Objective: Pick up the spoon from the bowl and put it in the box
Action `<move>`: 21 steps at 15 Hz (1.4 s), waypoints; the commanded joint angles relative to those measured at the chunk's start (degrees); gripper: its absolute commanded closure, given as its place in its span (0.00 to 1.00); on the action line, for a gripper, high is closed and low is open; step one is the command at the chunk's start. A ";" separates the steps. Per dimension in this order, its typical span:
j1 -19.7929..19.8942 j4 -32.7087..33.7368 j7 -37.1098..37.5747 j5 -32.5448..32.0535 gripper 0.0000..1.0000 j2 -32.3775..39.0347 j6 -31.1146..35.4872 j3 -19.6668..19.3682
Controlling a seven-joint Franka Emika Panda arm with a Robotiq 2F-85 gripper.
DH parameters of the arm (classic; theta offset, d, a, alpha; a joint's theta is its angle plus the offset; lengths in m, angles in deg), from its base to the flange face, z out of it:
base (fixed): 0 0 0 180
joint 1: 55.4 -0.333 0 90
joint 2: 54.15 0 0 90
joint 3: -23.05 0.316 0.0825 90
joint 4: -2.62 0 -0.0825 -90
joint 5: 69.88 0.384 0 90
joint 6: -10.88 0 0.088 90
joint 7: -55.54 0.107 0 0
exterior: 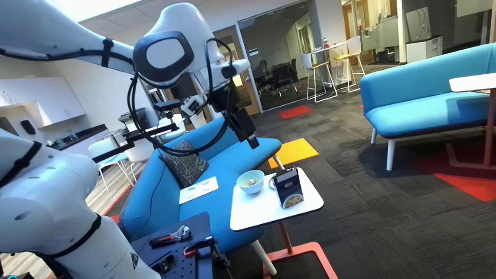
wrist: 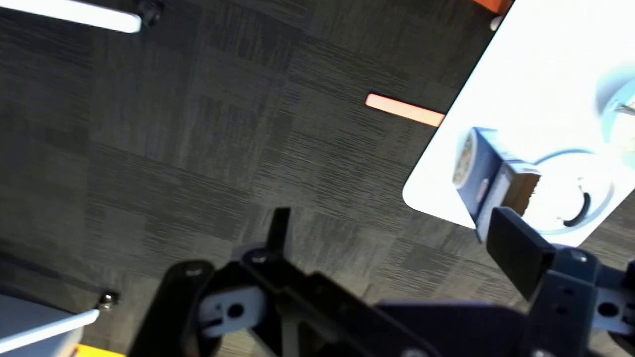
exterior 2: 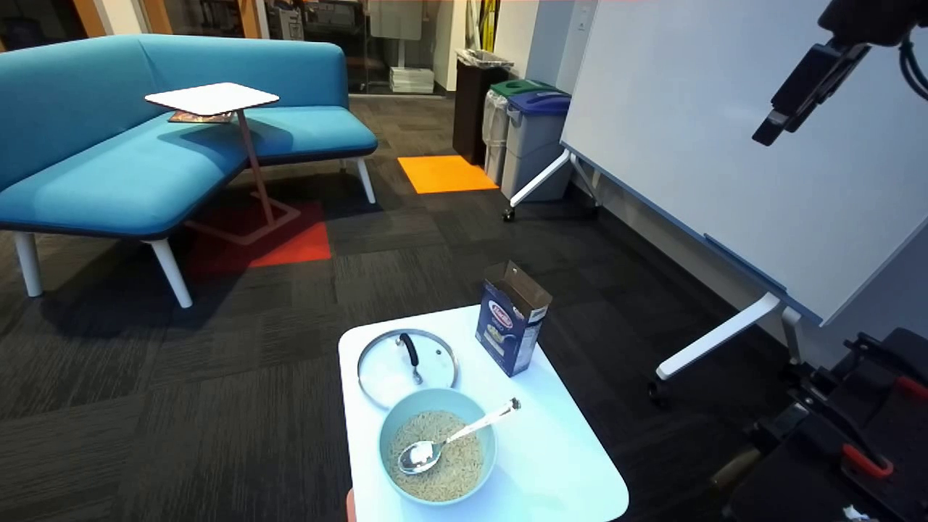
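A silver spoon (exterior 2: 419,457) lies in the pale bluish-green bowl (exterior 2: 386,442), its handle resting over the rim. The bowl holds grain-like contents. The bowl also shows in an exterior view (exterior: 251,188) and, cut off, at the wrist view's right edge (wrist: 609,119). The dark blue box (exterior 2: 500,330) stands upright with its top open; it also shows in an exterior view (exterior: 288,186) and the wrist view (wrist: 488,171). My gripper (wrist: 392,213) is open and empty. It hangs well above the table, apart from bowl and box, in both exterior views (exterior: 252,142) (exterior 2: 773,132).
A small white table (exterior: 252,213) carries the bowl, box and a glass lid (exterior 2: 380,370) with a dark handle beside them. A blue sofa (exterior: 221,166) stands behind the table. A whiteboard (exterior 2: 725,145) stands behind the gripper. Tools (exterior: 170,237) lie on the robot's base.
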 commanded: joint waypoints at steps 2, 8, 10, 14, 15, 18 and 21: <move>-8.64 1.23 -10.15 9.16 0.00 3.46 4.77 0.10; -7.40 0.47 -8.65 8.91 0.00 2.64 3.35 1.58; -8.80 0.52 -12.51 10.67 0.00 3.20 4.52 0.26; -16.15 2.25 -24.17 17.00 0.00 9.89 10.69 1.07; -18.29 3.26 -26.74 19.14 0.00 12.85 12.72 1.36; -24.04 8.50 -35.46 26.72 0.00 23.61 17.92 3.24; -23.72 16.93 -45.99 33.91 0.00 34.13 16.51 8.41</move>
